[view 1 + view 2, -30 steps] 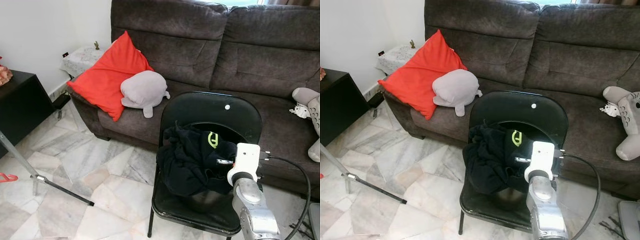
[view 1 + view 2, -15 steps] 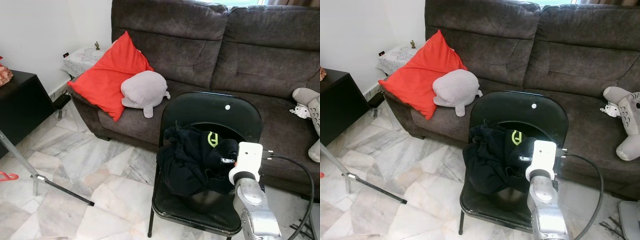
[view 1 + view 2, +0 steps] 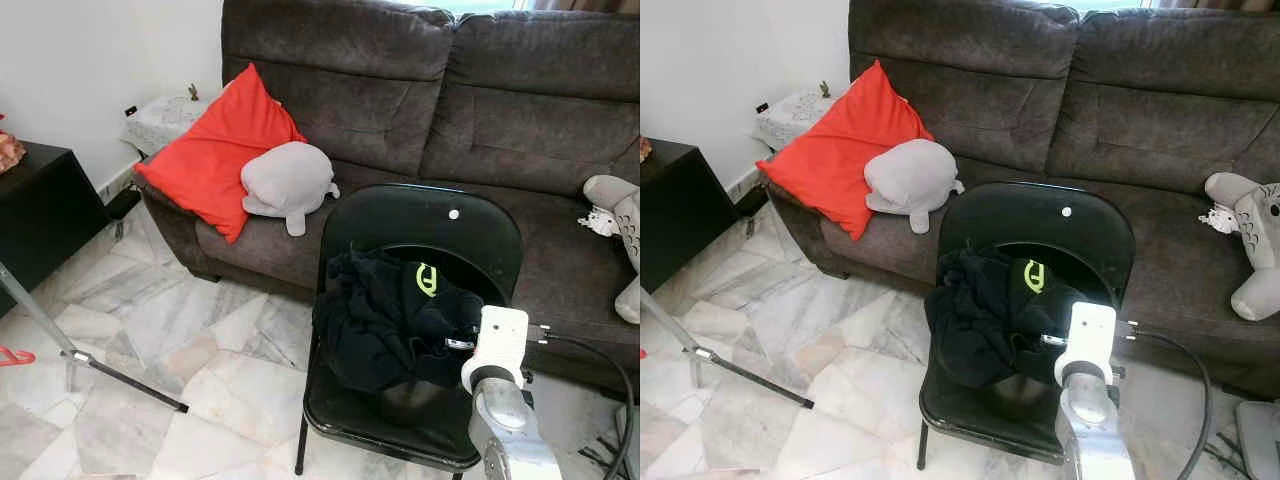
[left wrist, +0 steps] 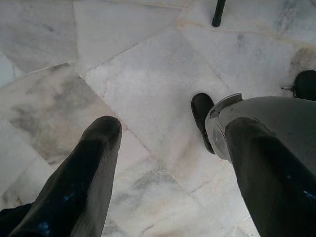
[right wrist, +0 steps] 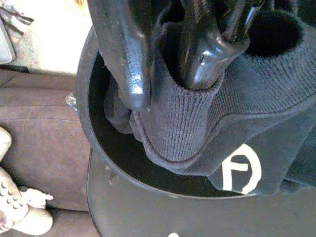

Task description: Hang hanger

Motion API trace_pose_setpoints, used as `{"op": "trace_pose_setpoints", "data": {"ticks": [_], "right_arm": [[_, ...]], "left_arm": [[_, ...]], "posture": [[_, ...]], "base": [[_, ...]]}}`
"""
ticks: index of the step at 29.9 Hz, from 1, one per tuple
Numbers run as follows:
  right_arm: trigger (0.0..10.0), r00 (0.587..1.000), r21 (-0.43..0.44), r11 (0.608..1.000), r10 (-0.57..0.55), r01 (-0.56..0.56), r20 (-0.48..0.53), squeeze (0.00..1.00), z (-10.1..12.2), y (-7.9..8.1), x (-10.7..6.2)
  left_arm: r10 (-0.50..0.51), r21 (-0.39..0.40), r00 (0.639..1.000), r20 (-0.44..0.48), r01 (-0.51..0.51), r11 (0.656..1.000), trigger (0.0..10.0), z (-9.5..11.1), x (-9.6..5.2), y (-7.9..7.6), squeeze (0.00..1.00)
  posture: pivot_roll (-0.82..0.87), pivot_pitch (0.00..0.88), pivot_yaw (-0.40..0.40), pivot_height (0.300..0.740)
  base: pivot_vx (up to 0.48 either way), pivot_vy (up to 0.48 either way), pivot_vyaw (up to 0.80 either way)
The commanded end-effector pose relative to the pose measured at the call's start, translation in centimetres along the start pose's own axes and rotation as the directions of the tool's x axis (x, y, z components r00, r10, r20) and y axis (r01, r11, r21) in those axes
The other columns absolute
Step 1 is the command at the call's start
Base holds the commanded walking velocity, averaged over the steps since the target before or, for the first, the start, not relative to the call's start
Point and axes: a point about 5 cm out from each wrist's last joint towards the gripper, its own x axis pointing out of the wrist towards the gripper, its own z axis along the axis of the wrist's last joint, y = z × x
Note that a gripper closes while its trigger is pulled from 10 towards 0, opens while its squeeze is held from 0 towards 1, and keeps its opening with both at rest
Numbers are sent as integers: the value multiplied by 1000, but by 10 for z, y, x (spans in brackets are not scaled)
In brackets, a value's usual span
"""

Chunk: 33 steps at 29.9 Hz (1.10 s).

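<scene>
Two fingers of my right gripper are open around the black garment's ribbed cuff on the chair. Left gripper idle, fingers apart. Grasp step; next, lift clear.

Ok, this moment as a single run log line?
right gripper: open around black garment's cuff | garment: on black chair | left gripper: open, idle over floor

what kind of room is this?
Most likely a home living room: a dark brown sofa with a red cushion and a grey plush toy, marble-tiled floor, and a black folding chair holding a black garment.
</scene>
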Motion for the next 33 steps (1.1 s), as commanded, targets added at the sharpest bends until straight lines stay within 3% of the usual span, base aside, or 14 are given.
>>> {"op": "trace_pose_setpoints", "data": {"ticks": [1, 16, 33], "right_arm": [[10000, 1000, 5, 1000, -6, 6, -12, 0, 0, -1, 0], [10000, 994, -41, 999, -24, 19, -103, 0, -10, -3, 20], [10000, 997, -75, 997, -28, 23, -68, 0, 2, -11, 47]], "left_arm": [[7, 3, 1000, -28, -7, 1000, 10000, -8, -3, 2, 0], [2, 7, 1000, -13, -1, 1000, 10000, -4, -1, -1, 0], [-6, 16, 1000, 27, 6, 1000, 10000, 7, 2, -1, 0]], "posture": [[-24, 80, 78, 740], [-18, 77, 80, 740], [-13, 72, 90, 740]], "base": [[0, 0, 0], [0, 0, 0], [0, 0, 0]]}}
